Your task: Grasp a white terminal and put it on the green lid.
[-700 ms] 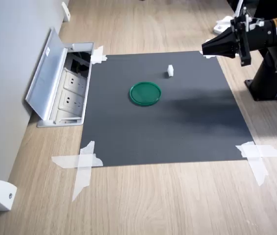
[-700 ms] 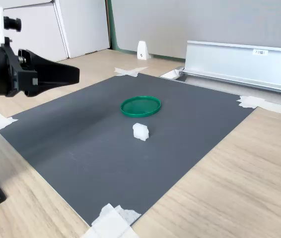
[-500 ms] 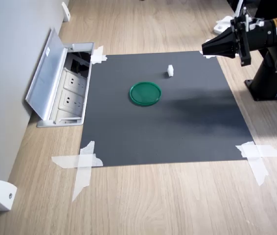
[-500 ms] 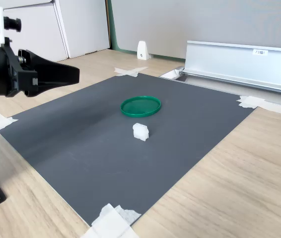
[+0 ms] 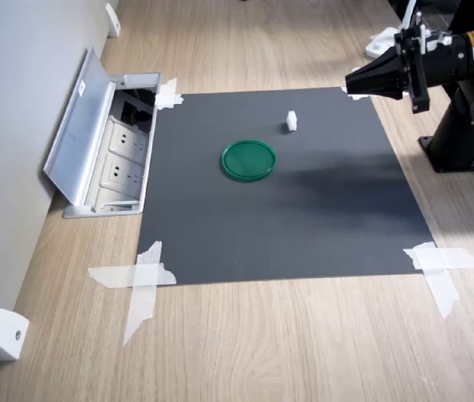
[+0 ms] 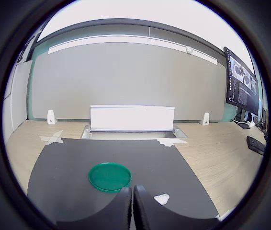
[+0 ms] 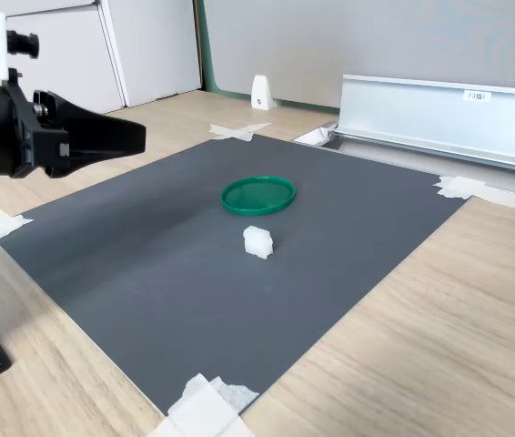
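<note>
First exterior view: gripper in the air over the mat's edge, jaws together, empty. White terminal on the mat near green lid, not touching. Wrist view: fingers pressed closed. Second exterior view: terminal just beside the lid.

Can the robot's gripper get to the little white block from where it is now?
Probably yes. The white terminal sits alone on the dark mat, apart from the green lid, and nothing lies between it and the gripper, whose jaws look shut.
</note>
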